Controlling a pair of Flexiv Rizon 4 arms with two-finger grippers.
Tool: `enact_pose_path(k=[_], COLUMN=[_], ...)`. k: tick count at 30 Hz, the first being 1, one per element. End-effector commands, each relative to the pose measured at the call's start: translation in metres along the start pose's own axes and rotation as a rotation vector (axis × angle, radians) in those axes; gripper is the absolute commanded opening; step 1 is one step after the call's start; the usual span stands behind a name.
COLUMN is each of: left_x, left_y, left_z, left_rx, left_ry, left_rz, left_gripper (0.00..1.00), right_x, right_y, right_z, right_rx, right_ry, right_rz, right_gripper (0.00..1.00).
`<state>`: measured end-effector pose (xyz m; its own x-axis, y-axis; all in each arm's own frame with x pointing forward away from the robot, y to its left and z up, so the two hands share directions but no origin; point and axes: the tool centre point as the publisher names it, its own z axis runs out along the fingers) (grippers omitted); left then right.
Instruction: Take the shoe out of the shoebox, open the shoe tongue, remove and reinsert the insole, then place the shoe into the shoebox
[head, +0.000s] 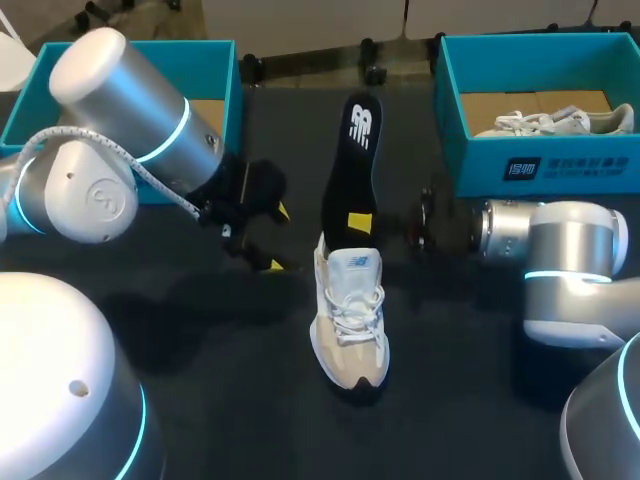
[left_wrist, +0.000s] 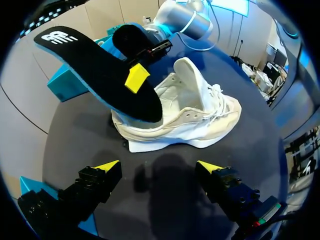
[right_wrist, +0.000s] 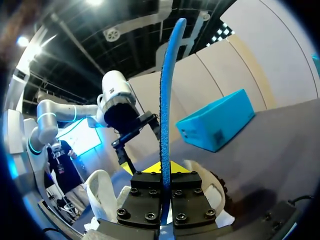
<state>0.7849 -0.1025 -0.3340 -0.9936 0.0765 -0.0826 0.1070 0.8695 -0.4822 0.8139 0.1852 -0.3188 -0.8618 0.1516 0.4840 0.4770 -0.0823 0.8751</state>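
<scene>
A white shoe lies on the dark table, toe toward the front edge and tongue pulled up. My right gripper is shut on the black insole, which has a blue underside. It holds the insole face up over the shoe's heel opening, the low end at the opening. My left gripper stands open and empty to the left of the shoe, pointing at its side.
At the back left stands a teal shoebox, partly hidden behind my left arm. Another teal box at the back right holds a second white shoe. My right arm lies low along the table's right side.
</scene>
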Motion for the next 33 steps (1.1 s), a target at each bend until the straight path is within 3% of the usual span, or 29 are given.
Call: enact_pose_path(k=[1, 33], left_x=[0.005, 0.001], left_y=[-0.001, 0.0], left_z=[-0.003, 0.002], left_rx=[0.0, 0.005], left_ry=[-0.003, -0.01], left_rz=[0.002, -0.014], left_gripper=[1.0, 1.0], right_x=[0.0, 0.008], right_y=[-0.006, -0.041], right_z=[0.0, 0.008], right_rx=[0.023, 0.095], right_ry=[0.012, -0.003], right_rz=[0.02, 0.122], right_gripper=[0.0, 0.0])
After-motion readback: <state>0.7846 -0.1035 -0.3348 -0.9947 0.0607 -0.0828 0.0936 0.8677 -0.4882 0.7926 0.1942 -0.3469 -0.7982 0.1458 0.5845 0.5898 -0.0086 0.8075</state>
